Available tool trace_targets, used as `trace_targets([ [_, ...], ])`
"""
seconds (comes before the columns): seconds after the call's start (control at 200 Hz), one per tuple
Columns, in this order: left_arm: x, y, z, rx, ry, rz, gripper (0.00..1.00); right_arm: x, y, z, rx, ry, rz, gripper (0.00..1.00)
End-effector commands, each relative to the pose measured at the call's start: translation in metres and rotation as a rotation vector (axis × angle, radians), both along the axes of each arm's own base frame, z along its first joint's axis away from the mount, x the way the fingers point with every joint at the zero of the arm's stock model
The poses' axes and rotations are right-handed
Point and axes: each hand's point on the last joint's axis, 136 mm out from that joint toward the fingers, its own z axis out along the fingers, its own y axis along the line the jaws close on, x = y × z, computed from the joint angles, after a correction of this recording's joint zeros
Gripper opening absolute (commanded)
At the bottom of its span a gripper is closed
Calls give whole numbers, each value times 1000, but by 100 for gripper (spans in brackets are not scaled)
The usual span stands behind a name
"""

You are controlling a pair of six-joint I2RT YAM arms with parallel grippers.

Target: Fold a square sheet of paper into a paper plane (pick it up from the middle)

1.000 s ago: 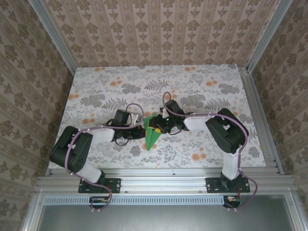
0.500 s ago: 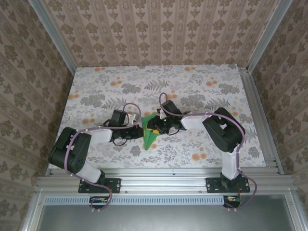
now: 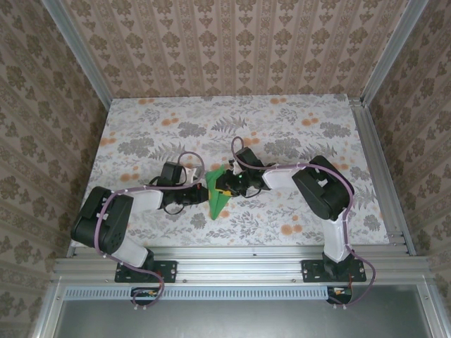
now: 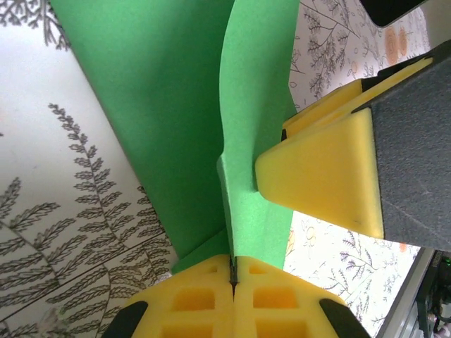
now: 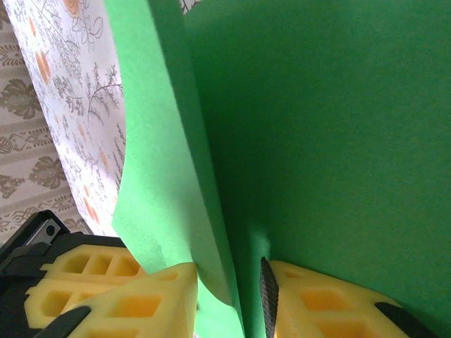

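Right gripper [image 5: 229, 273] and the paper plane [image 3: 216, 199] have both slid a bit to the left since a second ago. The right forearm swung along with them.

- Left gripper: jaws fully closed, pinching a raised edge of the green paper between the yellow fingertips [image 4: 201, 299].
- Plane: touching the left gripper on its right side, lying on the floral table [image 3: 296, 127]. Its pointed end runs from there toward the arm bases, and one flap stands up.
- Right gripper: directly across the paper from the left gripper, tips nearly meeting it. Jaws are part-way in, straddling the upright flap. One yellow pad [image 5: 127, 292] touches the flap and the other sits just beside it. Can't tell if it actually clamps.
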Motion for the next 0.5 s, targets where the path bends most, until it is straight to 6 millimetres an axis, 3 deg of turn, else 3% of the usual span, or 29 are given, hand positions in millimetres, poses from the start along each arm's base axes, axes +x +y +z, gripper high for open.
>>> trace_targets([
  [0.0, -1, 1, 7, -26, -11, 4, 3, 5, 10, 6, 25, -37, 17, 29],
  [0.13, 0, 2, 8, -23, -10, 8, 7, 7, 12, 9, 40, -50, 19, 23],
  [0.495, -1, 6, 6, 11, -10, 8, 8, 5, 23, 10, 39, -59, 54, 24],
])
